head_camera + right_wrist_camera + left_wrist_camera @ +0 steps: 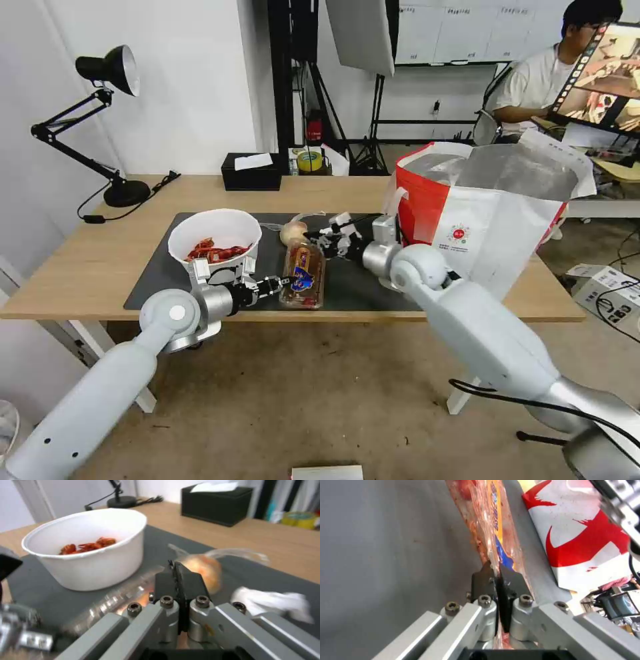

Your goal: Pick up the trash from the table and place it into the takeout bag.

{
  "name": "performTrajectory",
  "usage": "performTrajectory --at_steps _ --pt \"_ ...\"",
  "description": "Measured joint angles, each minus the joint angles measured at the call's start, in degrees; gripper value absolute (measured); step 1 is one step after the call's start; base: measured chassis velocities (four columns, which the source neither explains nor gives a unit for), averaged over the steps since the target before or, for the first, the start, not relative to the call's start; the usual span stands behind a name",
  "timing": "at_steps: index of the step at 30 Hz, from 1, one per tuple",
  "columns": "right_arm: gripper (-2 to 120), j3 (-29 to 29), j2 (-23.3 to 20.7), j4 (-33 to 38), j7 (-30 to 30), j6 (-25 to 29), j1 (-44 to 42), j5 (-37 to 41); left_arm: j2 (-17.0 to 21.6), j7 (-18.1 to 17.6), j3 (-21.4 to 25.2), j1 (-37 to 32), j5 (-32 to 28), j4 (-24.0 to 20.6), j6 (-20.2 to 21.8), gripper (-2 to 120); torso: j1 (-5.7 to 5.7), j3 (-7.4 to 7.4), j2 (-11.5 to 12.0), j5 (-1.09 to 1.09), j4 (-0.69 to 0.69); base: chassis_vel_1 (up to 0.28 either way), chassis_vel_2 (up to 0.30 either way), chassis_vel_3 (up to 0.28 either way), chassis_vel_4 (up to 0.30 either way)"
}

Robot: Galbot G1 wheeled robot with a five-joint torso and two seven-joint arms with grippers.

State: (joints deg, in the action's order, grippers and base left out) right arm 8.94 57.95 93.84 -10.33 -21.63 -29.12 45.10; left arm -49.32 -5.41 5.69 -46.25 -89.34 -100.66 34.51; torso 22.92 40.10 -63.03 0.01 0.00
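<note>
A Galbot robot is working both arms over a cluttered table (pixel 87 267), with its left gripper (pixel 496 573) clamped together on the near edge of the clear hinged plastic tray (pixel 303 275), the thin plastic lip pinched between the two black pads, as the left wrist view is showing. The tray is lying on the dark grey mat (pixel 160 273), between the white round bowl (pixel 215 239) of red scraps and the takeout bag (pixel 490 203), which is standing open-mouthed at the right end of the table with its foil lining showing. The right gripper (pixel 176 567) is hovering low over the mat at the tray's far end, its pads pressed together on nothing that can be made out, just short of the small beige plastic-wrapped ball (pixel 203 570); the crumpled white tissue (pixel 273 602) is lying just beside it. To carry this step off well, the left arm is likely needing to keep its grip firm on that flimsy lip and raise the tray level, since a hinged shell held by one edge looks apt to sag, spring open or shed its food bits. The lift is also having to clear the right arm, which is sitting close enough to the path that the two could foul each other.
</note>
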Motion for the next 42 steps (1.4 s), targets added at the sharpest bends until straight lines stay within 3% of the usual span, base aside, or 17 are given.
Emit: performTrajectory --at_steps 5,12,20,22,27,30,42 --pt "6 -3.4 -4.0 5.9 2.2 2.0 -5.6 0.9 1.3 -0.3 0.4 0.1 -1.0 -0.7 -0.3 0 0.0 0.0 0.0 0.0 0.0 0.0 0.0 0.0 0.0" --pt "34 -14.3 -8.9 15.5 3.8 6.4 -22.8 0.0 2.8 -0.3 0.9 0.3 -2.7 -2.7 -1.9 0 0.0 -0.01 0.0 0.01 -0.01 0.0 0.0 0.0 0.0" --pt "59 -23.5 -10.2 22.0 3.2 10.7 -39.0 -3.3 2.4 -1.4 2.4 0.7 -4.0 -4.8 -3.0 0 -0.01 -0.01 0.0 -0.01 -0.02 0.0 0.0 0.0 0.0" --pt "70 -26.1 -9.6 23.6 3.3 14.8 -43.4 -5.5 2.5 -2.2 3.4 1.2 -5.1 -5.8 -3.6 0 -0.01 -0.01 0.0 -0.02 0.01 0.0 0.0 0.0 0.0" --pt "84 -28.7 -7.9 24.0 3.3 21.8 -48.0 -8.1 3.0 -3.0 3.7 2.5 -6.5 -6.8 -4.3 0 -0.01 -0.01 0.0 0.01 0.0 0.0 0.0 0.0 0.0" --pt "98 -32.0 -5.3 24.9 3.5 29.4 -54.7 -12.2 3.2 -3.9 3.5 4.7 -7.8 -7.8 -5.0 0 -0.01 0.0 0.0 0.0 0.0 0.0 0.0 0.0 0.0" --pt "100 -37.8 1.6 25.0 3.2 39.7 -69.7 -19.4 2.4 -6.2 0.2 12.0 -10.8 -6.7 -5.8 0 -0.01 0.0 0.0 -0.02 0.0 0.0 0.0 0.0 0.0"
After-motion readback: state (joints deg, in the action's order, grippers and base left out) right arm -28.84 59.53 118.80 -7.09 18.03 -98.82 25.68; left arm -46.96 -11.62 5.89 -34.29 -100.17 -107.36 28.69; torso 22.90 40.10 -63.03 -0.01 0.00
